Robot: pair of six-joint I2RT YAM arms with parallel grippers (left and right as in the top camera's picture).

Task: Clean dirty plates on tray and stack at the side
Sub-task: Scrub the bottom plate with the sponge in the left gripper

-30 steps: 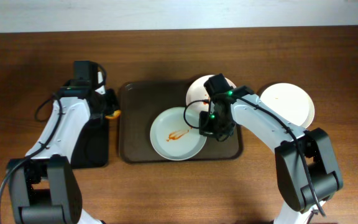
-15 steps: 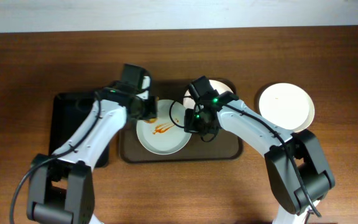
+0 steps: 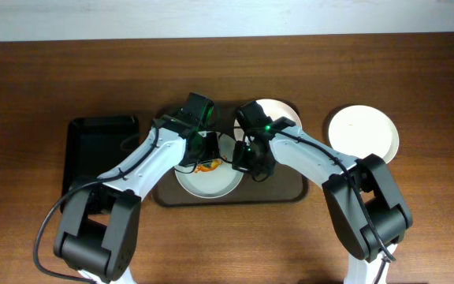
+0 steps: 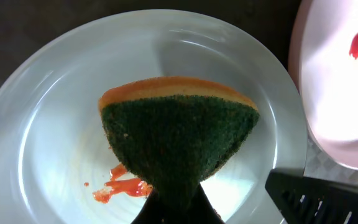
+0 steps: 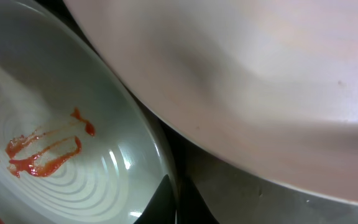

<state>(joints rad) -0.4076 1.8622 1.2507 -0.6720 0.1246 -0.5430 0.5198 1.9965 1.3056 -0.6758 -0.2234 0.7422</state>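
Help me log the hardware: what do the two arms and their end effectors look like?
The left arm and right arm both have smooth white link shells joined by black joint housings. The left end effector and right end effector are black. A thin black cable loops beside the left base, and a small green light glows near the right wrist.

Mid-table, tray: near plate at its centre, far plate at its far right corner, just beside the near plate. Sponge over near plate. Right of tray, on table, third plate. Left of tray, narrow tray.
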